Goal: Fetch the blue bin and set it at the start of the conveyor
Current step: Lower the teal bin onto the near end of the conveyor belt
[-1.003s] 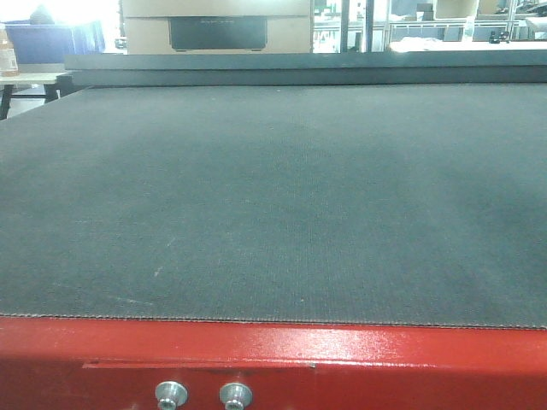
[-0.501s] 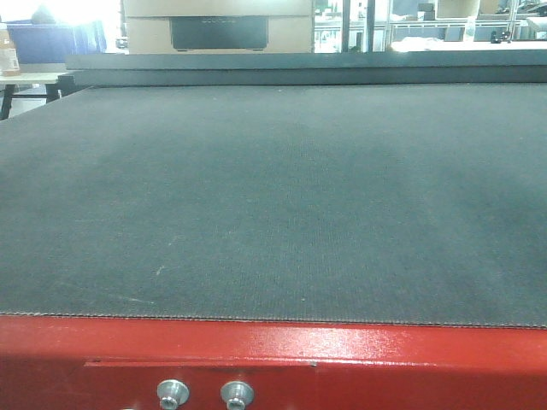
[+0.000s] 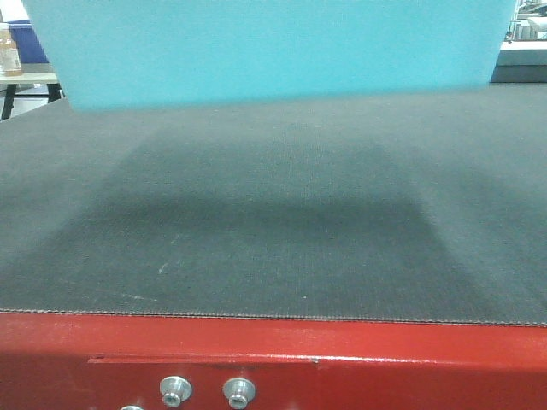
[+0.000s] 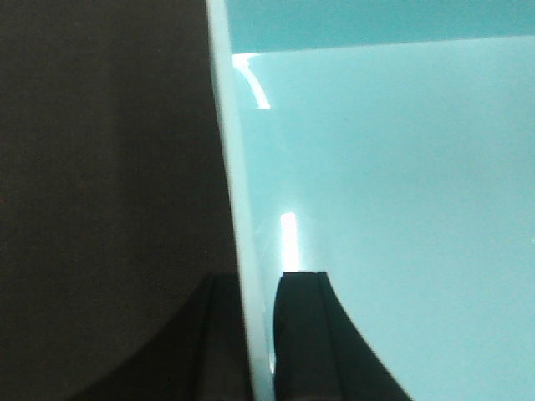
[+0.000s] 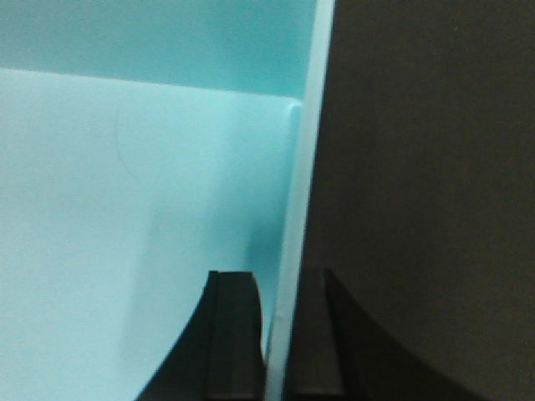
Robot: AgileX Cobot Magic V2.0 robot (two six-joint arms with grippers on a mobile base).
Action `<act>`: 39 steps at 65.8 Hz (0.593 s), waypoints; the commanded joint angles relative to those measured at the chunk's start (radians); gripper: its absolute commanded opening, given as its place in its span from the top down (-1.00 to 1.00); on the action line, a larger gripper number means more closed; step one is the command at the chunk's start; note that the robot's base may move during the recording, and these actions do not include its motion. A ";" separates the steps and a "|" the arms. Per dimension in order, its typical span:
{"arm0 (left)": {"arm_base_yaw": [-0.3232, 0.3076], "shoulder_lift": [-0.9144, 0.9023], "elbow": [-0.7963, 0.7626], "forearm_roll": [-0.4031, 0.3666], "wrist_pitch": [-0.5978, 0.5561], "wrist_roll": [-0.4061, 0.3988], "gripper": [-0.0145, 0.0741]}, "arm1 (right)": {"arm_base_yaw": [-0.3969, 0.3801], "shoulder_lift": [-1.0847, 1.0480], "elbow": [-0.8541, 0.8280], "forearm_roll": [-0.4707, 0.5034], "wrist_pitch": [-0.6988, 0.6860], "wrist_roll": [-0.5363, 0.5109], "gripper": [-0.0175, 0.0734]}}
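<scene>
The pale turquoise blue bin (image 3: 273,51) fills the top of the front view, held above the dark grey conveyor belt (image 3: 273,239) and casting a shadow on it. The belt's red frame (image 3: 273,359) runs along the bottom. In the left wrist view my left gripper (image 4: 257,334) is shut on the bin's left wall (image 4: 242,209), one finger inside the bin, one outside. In the right wrist view my right gripper (image 5: 278,334) is shut on the bin's right wall (image 5: 301,209) in the same way. The bin's inside (image 4: 393,209) looks empty.
Two silver bolts (image 3: 207,391) sit in the red frame at the bottom. A table (image 3: 26,79) with a bottle (image 3: 8,49) stands at the far left behind the belt. A pale surface (image 3: 523,53) shows at the far right.
The blue bin has come into the front view from above and now hangs over the far part of the belt, hiding the background. Its shadow now lies on the belt.
</scene>
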 commanded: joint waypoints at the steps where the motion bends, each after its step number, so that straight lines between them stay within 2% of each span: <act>1: 0.008 0.026 0.036 0.043 -0.093 0.005 0.92 | -0.021 0.030 0.020 -0.079 -0.011 -0.020 0.95; 14: 0.008 0.112 0.042 0.043 -0.145 0.005 0.92 | -0.021 0.096 0.106 -0.079 -0.068 -0.020 0.95; 26: 0.008 0.154 0.042 0.045 -0.142 0.008 0.92 | -0.021 0.127 0.147 -0.079 -0.108 -0.020 0.91; 32: 0.008 0.164 0.042 0.050 -0.140 0.007 0.81 | -0.021 0.126 0.151 -0.079 -0.113 -0.020 0.71; 36: 0.008 0.164 0.042 0.052 -0.140 0.007 0.63 | -0.021 0.126 0.151 -0.079 -0.111 -0.020 0.45; 39: 0.008 0.164 0.040 0.057 -0.136 0.007 0.38 | -0.021 0.126 0.151 -0.079 -0.109 -0.020 0.23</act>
